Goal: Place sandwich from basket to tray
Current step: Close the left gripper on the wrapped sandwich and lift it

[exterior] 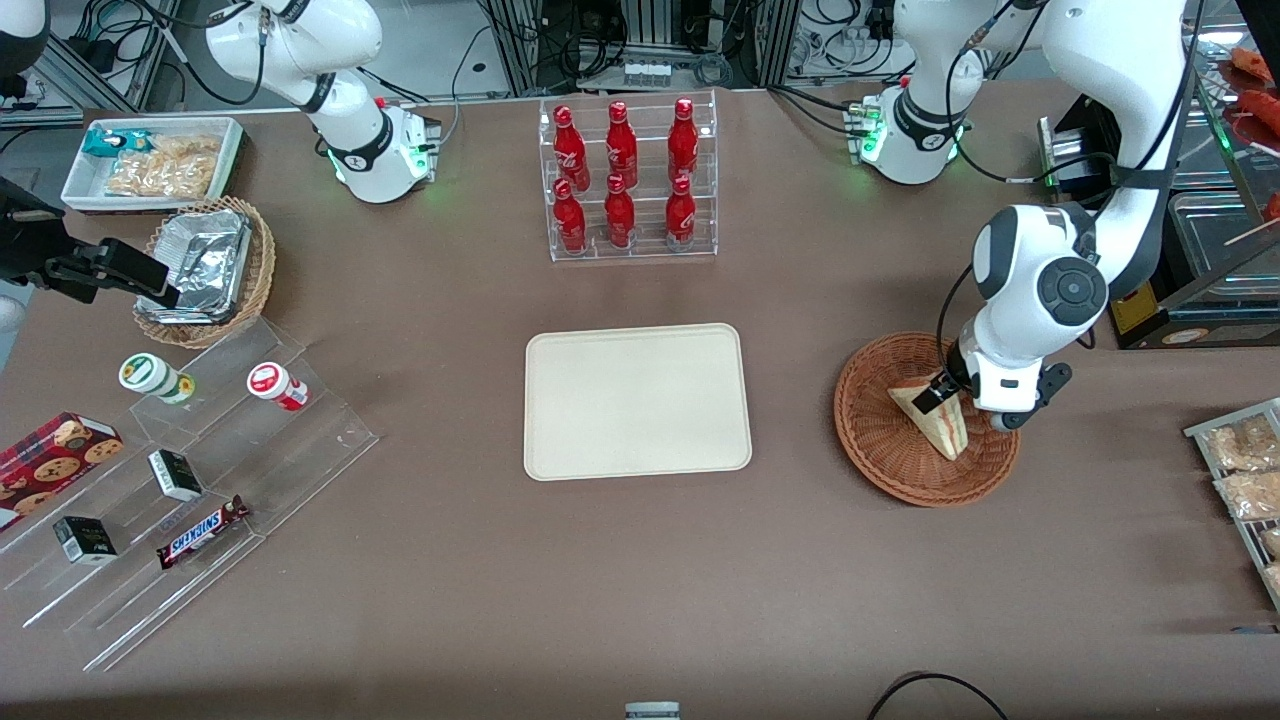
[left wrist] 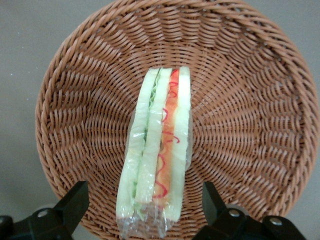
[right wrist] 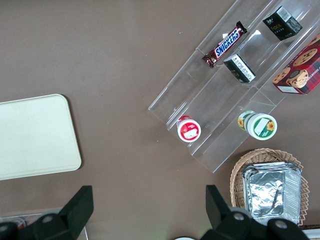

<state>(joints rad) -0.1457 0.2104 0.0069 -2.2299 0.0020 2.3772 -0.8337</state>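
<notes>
While the left arm bends low over the reddish-brown wicker basket (exterior: 925, 420), its end effector (exterior: 950, 395) hangs just above the sandwich (exterior: 935, 417), which lies inside the basket on the woven bottom. From the wrist camera the two fingers (left wrist: 75, 202) stand spread wide, one to each flank of the wrapped wedge and clear of it, so nothing is gripped. The sandwich (left wrist: 159, 150) rests on its side with the cut edge up: pale bread slices, a green layer and a red-orange layer with a squiggle of red sauce, all under clear film. The basket (left wrist: 240, 100) surrounds it with room to spare on every side.

The cream tray (exterior: 637, 400) sits flat on the brown surface (exterior: 640, 580) toward the middle of the table, well apart from the basket, with nothing on it. Farther from the front camera than the tray stands a clear rack of red bottles (exterior: 625, 180). Toward the parked arm's end of the table I see a stepped clear display (exterior: 190, 490) carrying a Snickers bar (exterior: 203, 531), small dark boxes and two little jars, and near it a lighter wicker basket holding crumpled foil (exterior: 205, 268).
</notes>
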